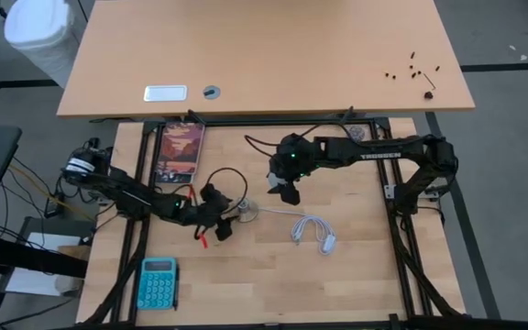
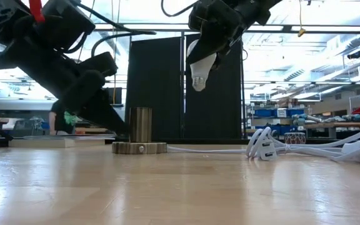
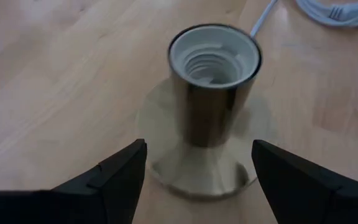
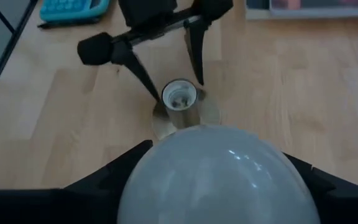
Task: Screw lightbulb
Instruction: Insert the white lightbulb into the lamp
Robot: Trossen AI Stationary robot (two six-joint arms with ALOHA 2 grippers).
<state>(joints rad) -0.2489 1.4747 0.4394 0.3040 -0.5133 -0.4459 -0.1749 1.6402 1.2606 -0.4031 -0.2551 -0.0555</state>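
The white lightbulb (image 2: 199,65) hangs in my right gripper (image 1: 287,190), its silvery screw base (image 2: 198,82) pointing down, above the table. The brass-grey socket (image 2: 140,128) stands upright on its round base disc (image 2: 139,148) on the wooden table; in the low view the bulb is above it and to its right. My left gripper (image 3: 197,174) is open and low at the table, one finger on each side of the socket (image 3: 213,81) near its base, with a gap showing on both sides. My right gripper pinches the bulb's frosted dome (image 4: 213,177) between its two fingers (image 4: 104,183), which come from above pointing down toward the table. The bulb is lifted clear, slightly tilted, with its screw base lowest. The dome hides the contact places themselves.
The socket's white cable (image 1: 314,229) lies coiled with a plug to the socket's right. A teal calculator (image 1: 158,282) lies at the near left, and a picture card (image 1: 181,151) at the far left. A second tabletop (image 1: 264,55) stands beyond the far edge.
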